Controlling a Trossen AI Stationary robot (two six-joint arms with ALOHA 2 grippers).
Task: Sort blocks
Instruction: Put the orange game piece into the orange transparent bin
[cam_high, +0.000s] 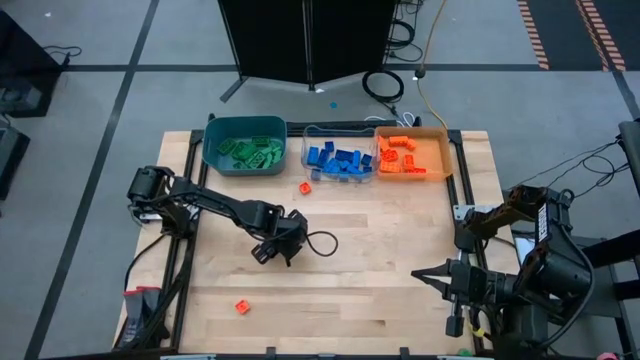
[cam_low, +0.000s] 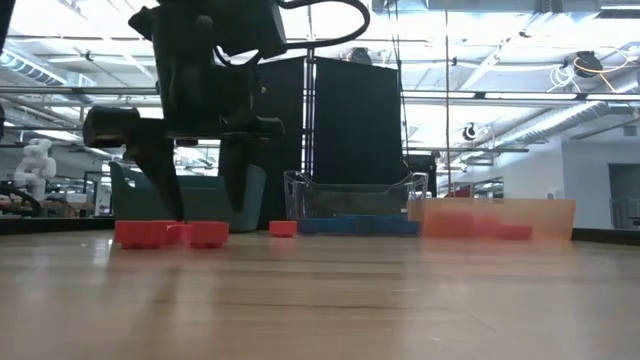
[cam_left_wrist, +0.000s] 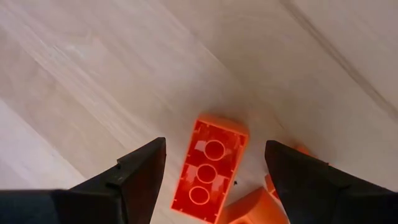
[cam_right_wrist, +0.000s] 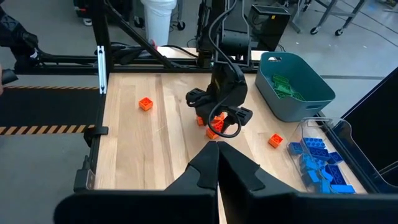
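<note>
Bare wood of the desk (cam_high: 380, 260) lies open on every side of the left gripper (cam_high: 272, 252), which stands mid-desk, well apart from the three bins along the far edge. Its fingers (cam_left_wrist: 134, 177) are spread wide, straddling an orange-red brick (cam_left_wrist: 210, 169) lying studs-down on the wood; contact cannot be told. More orange-red pieces (cam_left_wrist: 249, 208) sit just beside it. The right gripper (cam_high: 432, 277), fingers pressed together, waits near the right edge.

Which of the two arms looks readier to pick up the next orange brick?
The left one. Its gripper hangs mid-table with open fingers on either side of an orange brick. The right gripper is shut and sits at the table's edge, far from any loose brick.
</note>
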